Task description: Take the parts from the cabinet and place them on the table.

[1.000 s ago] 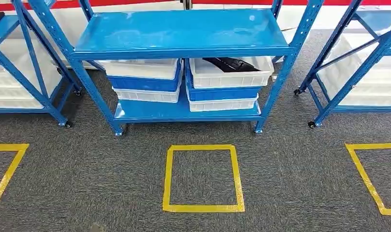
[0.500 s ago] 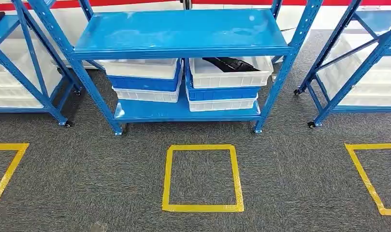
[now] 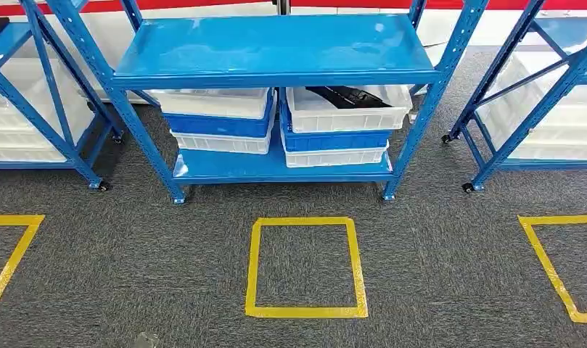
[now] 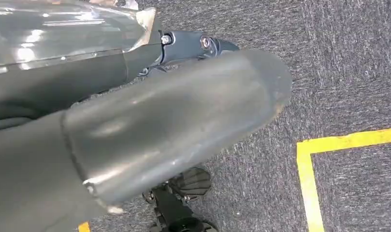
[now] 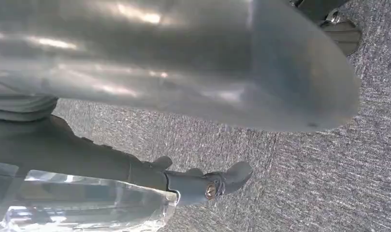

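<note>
Left hand (image 4: 174, 125) and right hand (image 5: 183, 63) hang low; fingers seemingly hold nothing.

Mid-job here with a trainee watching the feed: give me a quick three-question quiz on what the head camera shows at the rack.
1. True or false: the black part lies in the top white bin of the right-hand stack on the middle blue rack.
2. What lies on the carpet directly in front of that rack? A) a yellow tape square B) a red box C) a spare white bin
3. Fill in: each stack on the lower shelf goes white bin, ____ bin, white bin.

Key: 1 true; 2 A; 3 blue.
</note>
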{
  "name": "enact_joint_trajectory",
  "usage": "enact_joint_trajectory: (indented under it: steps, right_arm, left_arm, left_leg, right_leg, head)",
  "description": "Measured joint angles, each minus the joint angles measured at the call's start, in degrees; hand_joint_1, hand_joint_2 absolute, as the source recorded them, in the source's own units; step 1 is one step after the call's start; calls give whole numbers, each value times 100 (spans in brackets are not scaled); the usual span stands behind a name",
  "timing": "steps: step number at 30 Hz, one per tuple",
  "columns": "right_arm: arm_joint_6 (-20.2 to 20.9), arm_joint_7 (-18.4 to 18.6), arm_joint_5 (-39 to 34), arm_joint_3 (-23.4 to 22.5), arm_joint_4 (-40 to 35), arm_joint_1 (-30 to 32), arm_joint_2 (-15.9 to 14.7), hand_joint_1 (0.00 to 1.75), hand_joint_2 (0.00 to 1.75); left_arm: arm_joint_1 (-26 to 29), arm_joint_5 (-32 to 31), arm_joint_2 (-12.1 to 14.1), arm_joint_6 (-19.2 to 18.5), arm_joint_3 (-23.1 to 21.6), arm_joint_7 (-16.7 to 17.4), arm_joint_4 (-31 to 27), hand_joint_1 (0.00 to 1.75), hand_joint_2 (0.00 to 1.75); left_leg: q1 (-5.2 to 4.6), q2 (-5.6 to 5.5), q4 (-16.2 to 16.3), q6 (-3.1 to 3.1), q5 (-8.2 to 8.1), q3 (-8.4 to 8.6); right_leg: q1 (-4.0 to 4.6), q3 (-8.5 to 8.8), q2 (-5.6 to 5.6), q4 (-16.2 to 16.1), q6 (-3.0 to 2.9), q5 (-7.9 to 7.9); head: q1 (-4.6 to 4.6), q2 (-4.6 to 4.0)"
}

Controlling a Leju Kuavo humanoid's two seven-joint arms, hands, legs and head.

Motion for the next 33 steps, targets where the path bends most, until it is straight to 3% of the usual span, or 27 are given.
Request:
enact_joint_trajectory:
  steps: [10,11,12,13,14,15,16,18,19,20,21,23,24,25,26,29,30,31,33]
  right_arm:
    - [-2,13,37,0,0,0,4,0,0]
    - [-2,18,37,0,0,0,7,0,0]
    - [-2,20,39,-2,0,-2,35,0,0]
    - [-7,28,42,0,0,-10,26,0,0]
    - [-4,39,57,0,0,-13,37,0,0]
    - [-6,39,65,0,0,-12,19,0,0]
    - [-4,53,74,0,0,-15,26,0,0]
    - [-4,57,83,0,0,2,15,0,0]
    - [-4,61,83,0,0,15,11,0,0]
    - [-7,70,87,0,0,30,2,0,0]
    - [-4,70,87,0,0,34,-2,0,0]
    - [-4,70,92,0,0,30,-4,0,0]
    - [-4,68,92,0,0,25,31,0,0]
    - [-2,68,92,-2,0,27,46,0,0]
    - [-4,68,92,-2,2,23,50,0,0]
    - [-7,68,94,-2,0,34,37,0,0]
    - [-5,68,96,-2,0,36,35,0,0]
    - [-7,66,98,-2,0,30,26,0,0]
    - [-7,66,101,-2,0,17,26,0,0]
  left_arm:
    - [-1,76,2,74,94,-76,0,0,0]
    - [-1,76,2,92,96,-81,0,0,0]
    - [-3,77,24,96,103,-87,-2,0,0]
    - [-11,74,20,103,103,-90,-2,0,0]
    - [-16,74,20,114,103,-92,-4,0,0]
    - [-28,74,7,129,103,-98,-7,0,0]
    - [-35,74,0,142,103,-98,-7,0,0]
    - [-28,74,-6,160,103,-98,-4,0,0]
    - [-25,76,-9,168,103,-101,-4,0,0]
    - [-19,74,-15,173,105,-101,-4,0,0]
    - [-15,74,-20,173,105,-103,-4,0,0]
    - [-14,74,-26,175,105,-105,-4,0,0]
    - [-18,74,7,184,109,-107,-7,0,0]
    - [-28,74,22,195,122,-107,-9,0,0]
    - [-33,72,13,197,125,-122,-9,0,0]
    - [-33,72,-6,199,127,-125,-9,0,0]
    - [-38,72,-6,199,129,-127,-9,0,0]
    - [-39,70,-15,199,129,-129,-9,0,0]
    - [-27,68,-15,199,133,-131,-9,0,0]
  left_leg:
    - [1,0,1,0,0,0]
    - [-7,1,21,5,-12,-13]
    - [-22,-11,23,66,-8,-21]
    - [-21,-4,-82,137,30,11]
    - [90,2,-319,178,165,144]
    - [62,1,-421,173,197,193]
    - [78,5,-423,212,226,184]
    - [78,1,-422,205,222,169]
    - [80,-2,-415,193,220,161]
    - [100,-8,-410,154,213,163]
    - [128,-12,-390,110,199,163]
    - [202,-12,-210,-52,100,121]
    - [183,-3,-50,-153,17,57]
    - [185,1,95,-222,-92,-18]
    - [174,0,104,-238,-105,-20]
    - [286,-14,126,-261,-131,1]
    - [292,-100,282,-249,-269,-64]
    - [278,-159,610,-236,-462,-231]
    - [236,-222,1606,-198,-862,-761]
  right_leg:
    - [0,-1,0,0,0,0]
    - [-40,11,-2,-26,17,18]
    - [-79,19,-15,-59,57,48]
    - [-57,64,-19,-134,79,73]
    - [16,46,-18,-113,76,53]
    - [-2,-27,2,17,64,-27]
    - [-11,-194,23,361,18,-213]
    - [-65,-637,40,1233,7,-533]
    - [-90,-800,43,1528,57,-580]
    - [-131,-803,42,1494,131,-508]
    - [-176,-679,40,1209,230,-342]
    - [-299,-219,-7,271,457,59]
    - [-315,-216,-51,207,481,-16]
    - [-275,-205,31,223,356,-35]
    - [-273,-232,37,312,210,-74]
    - [-217,-229,86,326,76,-82]
    - [-211,-222,88,323,39,-81]
    - [-189,-224,98,323,38,-81]
    - [-119,-225,122,325,17,-95]
  head:
    - [0,0]
    - [-2,0]
    - [0,0]
    - [-29,0]
    - [-31,0]
    - [2,0]
    - [9,0]
    - [11,0]
    - [11,0]
    - [22,0]
    - [15,0]
    - [20,0]
    - [50,0]
    - [77,0]
    - [9,0]
    - [-35,2]
    - [-63,0]
    - [-74,0]
    - [-96,0]
